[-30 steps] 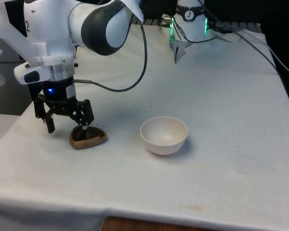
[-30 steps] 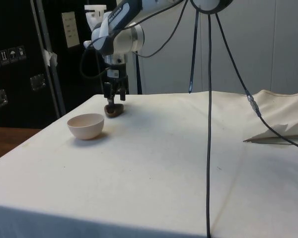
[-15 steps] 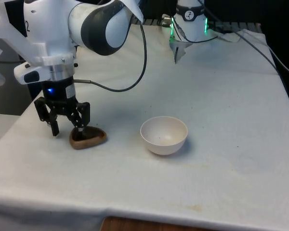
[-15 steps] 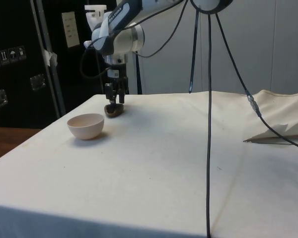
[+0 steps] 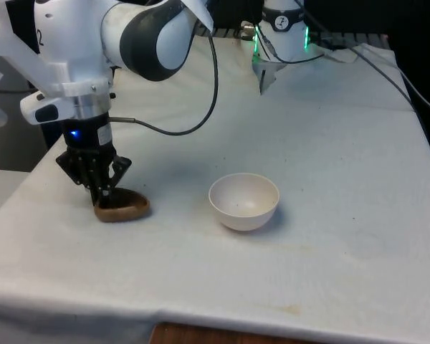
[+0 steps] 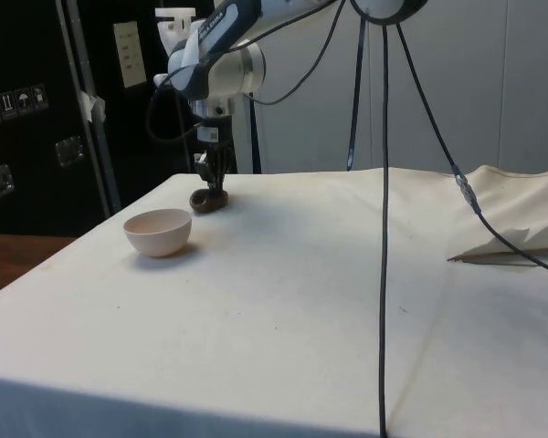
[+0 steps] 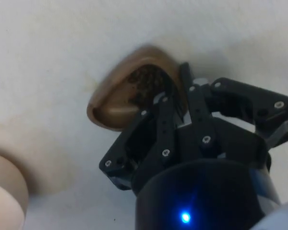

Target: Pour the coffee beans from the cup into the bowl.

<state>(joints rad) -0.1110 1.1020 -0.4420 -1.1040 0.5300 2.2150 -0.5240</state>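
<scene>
A small brown cup (image 5: 126,208) sits on the white cloth at the front view's left, with dark coffee beans (image 7: 145,81) in it. My gripper (image 5: 103,195) points down at the cup's left rim and is shut on that rim; in the wrist view the fingers (image 7: 169,103) pinch the cup (image 7: 116,103) wall between them. From the side, the gripper (image 6: 215,190) stands over the cup (image 6: 204,202). The white bowl (image 5: 244,201) is upright to the cup's right, a short gap away, and looks almost bare inside. The side view has the bowl (image 6: 158,232) nearer the camera than the cup.
A black cable (image 5: 213,86) loops from the arm above the cloth behind the bowl. Two more cables (image 6: 384,228) hang down across the side view. A folded ridge of cloth (image 6: 516,239) lies at the side view's right. The table's front edge (image 5: 201,319) is close below the bowl.
The fingers went from wide open to shut on the cup's rim. The cup slid a little towards the front view's left with them. The bowl stayed put.
</scene>
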